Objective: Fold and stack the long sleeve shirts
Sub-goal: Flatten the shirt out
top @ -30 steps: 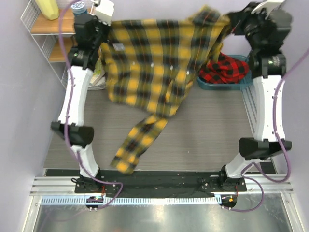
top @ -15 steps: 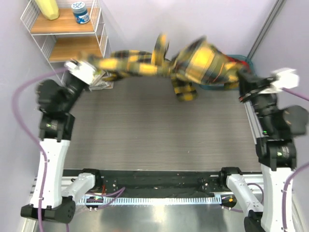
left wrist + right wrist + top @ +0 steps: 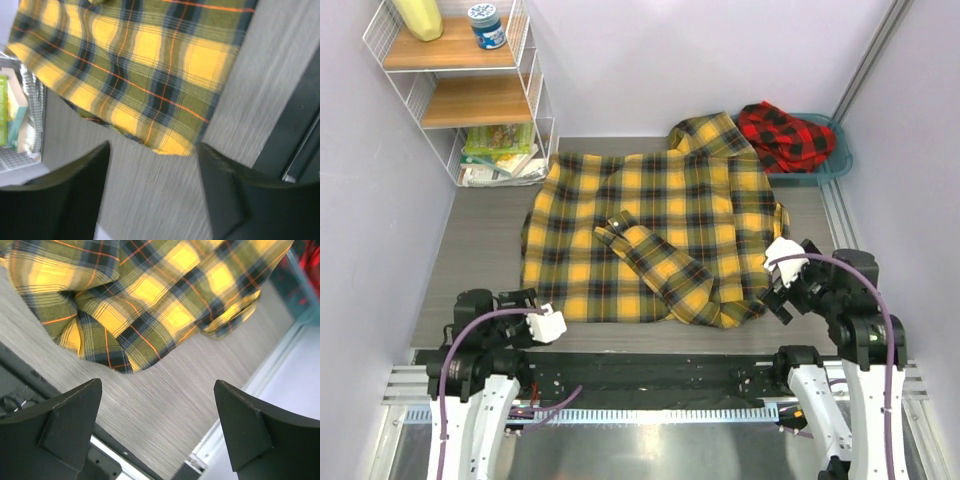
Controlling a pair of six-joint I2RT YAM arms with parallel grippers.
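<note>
The yellow-and-black long sleeve shirt (image 3: 650,215) lies spread flat on the grey table, with one sleeve (image 3: 655,260) folded diagonally across its front. The red-and-black shirt (image 3: 785,135) is bunched in the teal basin at the back right. My left gripper (image 3: 525,302) is open just off the yellow shirt's near-left corner (image 3: 170,145) and holds nothing (image 3: 154,167). Beyond the shirt's near-right hem (image 3: 120,357), my right gripper (image 3: 788,288) stands wide open and empty (image 3: 157,387) over bare table.
A white wire shelf (image 3: 535,90) with a yellow bottle, a can and books stands at the back left. The teal basin (image 3: 825,168) sits at the back right beside the table's right rail (image 3: 835,220). A black strip (image 3: 650,365) runs along the near edge.
Both grippers held the yellow shirt up in the air, swung it out over the table and let go. It now lies flat, and both arms have drawn back to the near edge with open jaws.
</note>
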